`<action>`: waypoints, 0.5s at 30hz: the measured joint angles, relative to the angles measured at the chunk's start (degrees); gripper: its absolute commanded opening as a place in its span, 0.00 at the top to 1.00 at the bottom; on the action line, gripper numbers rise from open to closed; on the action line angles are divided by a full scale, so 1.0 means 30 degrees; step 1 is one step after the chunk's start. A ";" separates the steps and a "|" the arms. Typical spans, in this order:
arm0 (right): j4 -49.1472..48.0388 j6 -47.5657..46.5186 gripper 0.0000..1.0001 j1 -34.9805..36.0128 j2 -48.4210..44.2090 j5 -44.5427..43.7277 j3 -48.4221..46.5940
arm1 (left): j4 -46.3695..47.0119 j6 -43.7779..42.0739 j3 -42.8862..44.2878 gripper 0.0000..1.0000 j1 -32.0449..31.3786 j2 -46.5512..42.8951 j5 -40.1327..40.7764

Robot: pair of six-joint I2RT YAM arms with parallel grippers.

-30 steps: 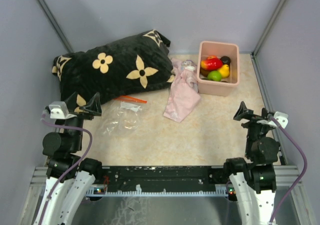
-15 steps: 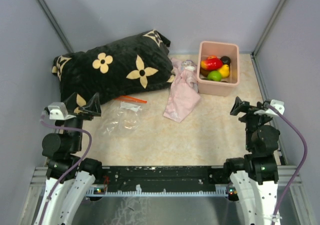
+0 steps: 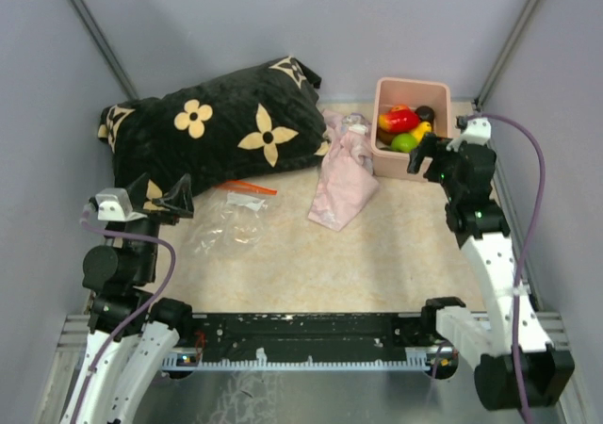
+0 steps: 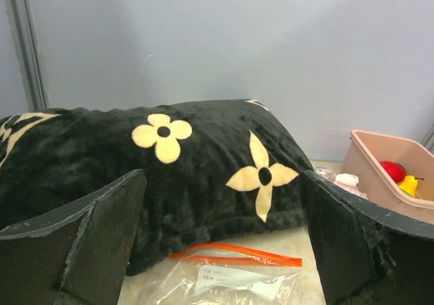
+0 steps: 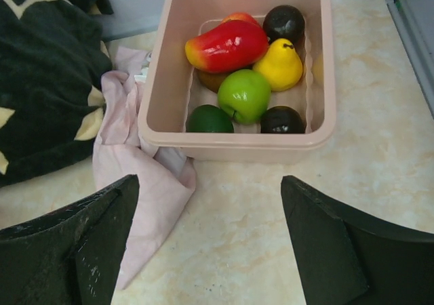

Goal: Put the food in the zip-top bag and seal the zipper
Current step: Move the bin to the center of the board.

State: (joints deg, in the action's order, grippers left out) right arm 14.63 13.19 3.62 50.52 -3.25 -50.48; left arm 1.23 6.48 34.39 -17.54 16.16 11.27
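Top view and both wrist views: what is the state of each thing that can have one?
zip-top bag: flat on the table, no food inside.
zipper: open or sealed, cannot tell.
food: in the pink bin.
left claw: open, empty.
right claw: open, empty, before the bin.
pink cloth: crumpled against the bin.

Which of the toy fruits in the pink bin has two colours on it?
The long red fruit fading to yellow at one end, lying at the back of the pink bin. The yellow pear, green apple and dark fruits are each one colour.
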 measured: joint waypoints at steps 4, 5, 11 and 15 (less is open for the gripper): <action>-0.0240 0.0160 0.14 -0.0015 0.3694 0.0510 -0.1989 | 0.0007 -0.0007 0.0000 0.00 -0.0022 0.0000 0.0000; -0.0372 0.0160 0.14 -0.0015 0.4656 0.0692 -0.2550 | 0.0000 -0.0007 0.0000 0.00 -0.0036 0.0000 0.0000; -0.0976 0.0175 0.14 -0.0015 0.9136 0.1166 -0.5115 | 0.0015 -0.0007 0.0000 0.00 -0.0036 0.0007 0.0007; -0.0874 0.0175 0.14 -0.0015 1.1606 0.0867 -0.6309 | 0.0015 -0.0015 0.0000 0.00 -0.0036 0.0007 0.0000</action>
State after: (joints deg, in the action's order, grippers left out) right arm 12.01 13.72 3.57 85.34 -0.64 -69.41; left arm 1.28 6.44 34.39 -17.65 16.19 11.27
